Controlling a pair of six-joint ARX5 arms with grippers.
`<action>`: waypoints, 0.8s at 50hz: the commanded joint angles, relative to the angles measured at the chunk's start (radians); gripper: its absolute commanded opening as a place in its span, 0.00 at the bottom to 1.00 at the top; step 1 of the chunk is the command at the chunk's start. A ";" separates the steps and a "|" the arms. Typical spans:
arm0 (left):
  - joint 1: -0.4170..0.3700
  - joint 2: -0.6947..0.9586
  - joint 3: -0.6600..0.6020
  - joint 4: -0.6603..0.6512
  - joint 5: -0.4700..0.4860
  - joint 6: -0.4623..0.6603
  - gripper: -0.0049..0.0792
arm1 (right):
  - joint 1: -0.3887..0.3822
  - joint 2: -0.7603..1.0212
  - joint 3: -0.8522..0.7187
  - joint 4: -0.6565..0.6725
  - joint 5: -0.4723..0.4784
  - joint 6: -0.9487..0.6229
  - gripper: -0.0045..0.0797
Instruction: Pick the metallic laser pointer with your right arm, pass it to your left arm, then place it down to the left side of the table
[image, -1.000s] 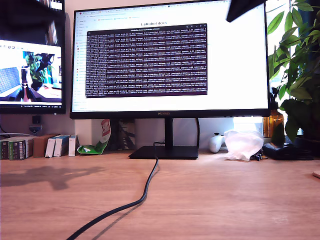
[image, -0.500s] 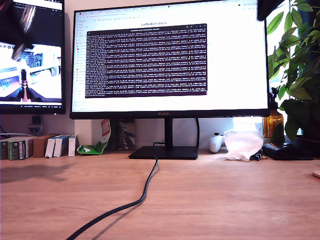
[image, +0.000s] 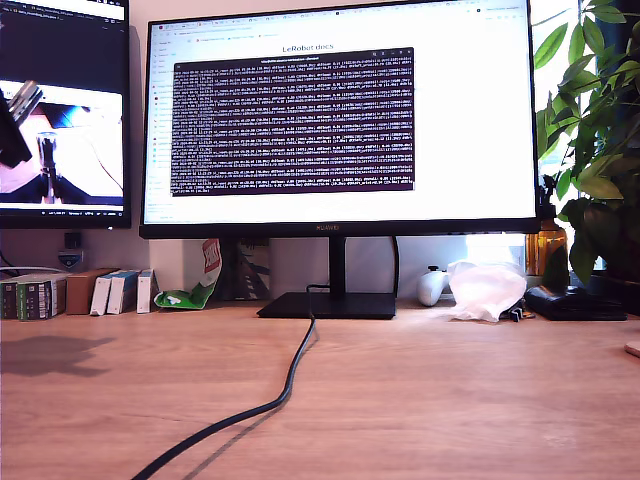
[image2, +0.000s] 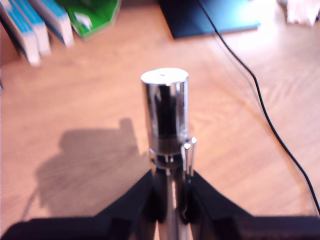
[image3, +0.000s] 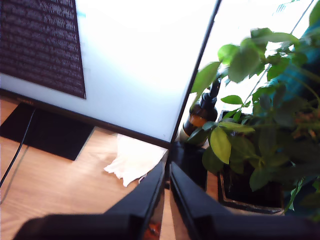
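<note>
The metallic laser pointer (image2: 165, 107) is a shiny silver cylinder with a flat round end and a side clip. It stands between the black fingers of my first gripper (image2: 172, 200), which is shut on it, well above the table (image2: 90, 90). In the exterior view the laser pointer (image: 24, 100) and my first gripper (image: 10, 135) show only at the exterior view's left edge, in front of the side monitor. My second gripper (image3: 168, 167) is shut with nothing in it, aimed toward the plant. The second arm is out of the exterior view.
A black cable (image: 290, 385) runs from the monitor stand (image: 328, 305) across the table (image: 450, 400). Small boxes (image: 60, 293) and a green packet (image: 190, 295) stand at the exterior view's back left. A crumpled white plastic (image: 487, 288) and a leafy plant (image: 595, 150) are at its back right.
My first gripper with the laser pointer has come lower along the exterior view's left edge. The dark arm at the upper right has left that view. The shadow on the table shifted left.
</note>
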 joint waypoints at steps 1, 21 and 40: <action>-0.007 0.012 -0.014 0.004 0.004 0.005 0.04 | 0.007 -0.049 -0.103 0.048 0.002 0.004 0.04; -0.058 0.100 -0.014 -0.019 -0.025 0.045 0.04 | 0.045 -0.372 -0.526 0.246 -0.002 0.050 0.04; -0.070 0.306 -0.013 -0.025 -0.114 0.013 0.04 | 0.221 -0.618 -0.760 0.320 -0.003 0.052 0.04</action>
